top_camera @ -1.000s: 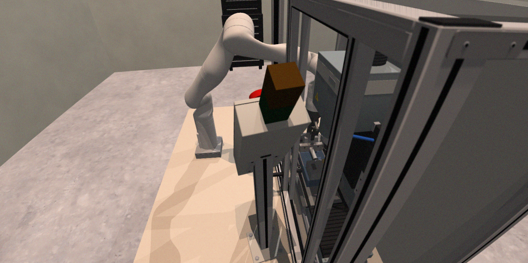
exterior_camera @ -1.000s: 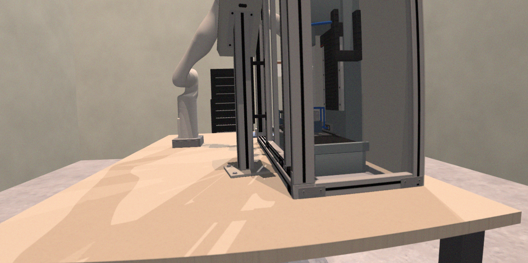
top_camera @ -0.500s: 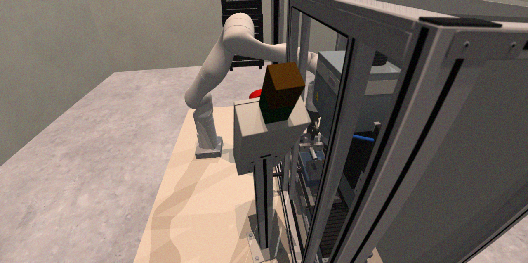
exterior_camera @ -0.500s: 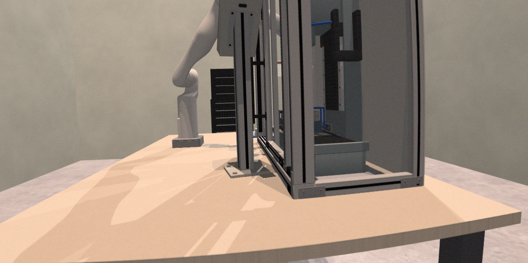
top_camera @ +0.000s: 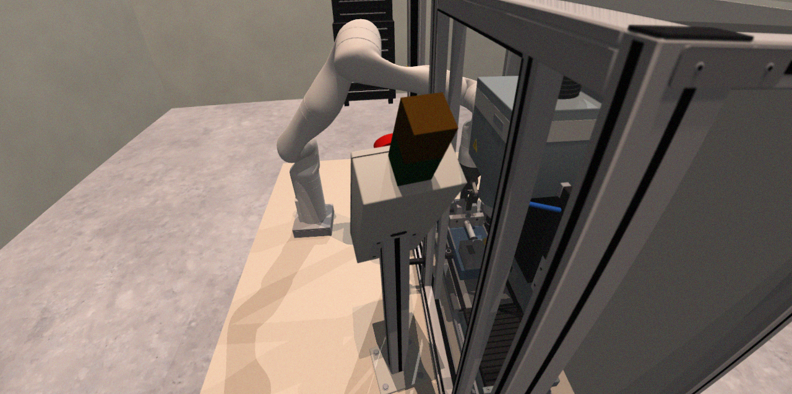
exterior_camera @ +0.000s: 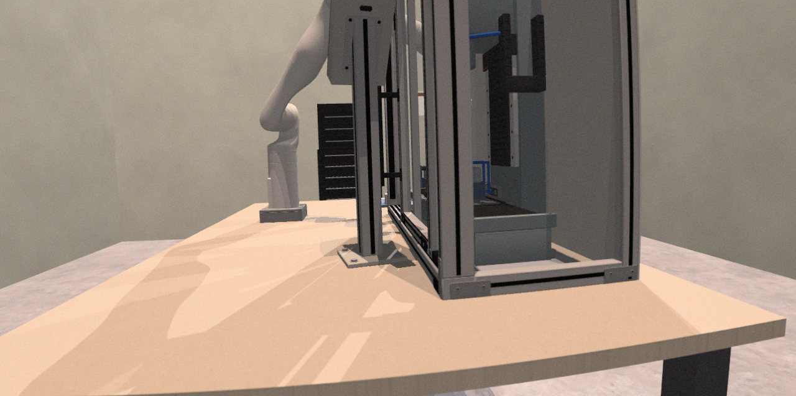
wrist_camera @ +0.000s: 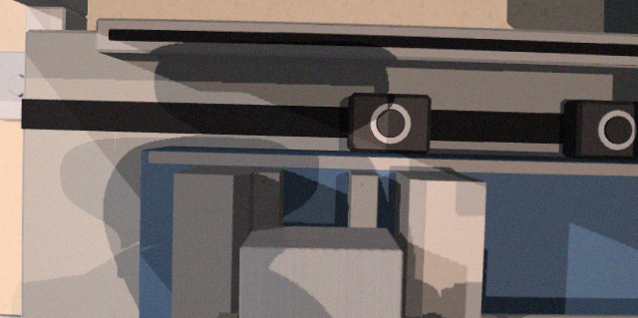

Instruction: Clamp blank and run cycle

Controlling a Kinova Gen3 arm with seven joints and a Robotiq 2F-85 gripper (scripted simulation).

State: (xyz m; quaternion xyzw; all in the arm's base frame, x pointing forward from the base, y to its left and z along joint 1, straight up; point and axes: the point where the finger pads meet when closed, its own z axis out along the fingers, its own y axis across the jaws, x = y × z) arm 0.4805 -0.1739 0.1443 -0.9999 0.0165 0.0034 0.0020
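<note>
My gripper (top_camera: 470, 197) is inside the guard, over the vise, mostly hidden by frame posts in the top view. It is shut on a plain grey blank (wrist_camera: 321, 283), which shows large at the bottom of the wrist view. The blank is between or just above the left jaw (wrist_camera: 201, 243) and the right jaw (wrist_camera: 446, 243); its exact height is unclear. The far ends of two low bars (wrist_camera: 267, 198) (wrist_camera: 363, 198) stand upright beyond it. A rod (top_camera: 469, 229) shows at the vise. The amber lamp (top_camera: 429, 112) looks dark. The knob, green button, setting master and plate are hidden.
The guard frame (top_camera: 531, 114) (exterior_camera: 453, 171) surrounds the arm's front end. The spindle housing (top_camera: 492, 142) is close beside the gripper. Dark clamp blocks (wrist_camera: 390, 124) (wrist_camera: 605, 130) sit beyond the blue vise body (wrist_camera: 528, 238). The control column (top_camera: 394, 303) (exterior_camera: 367, 143) stands outside the guard.
</note>
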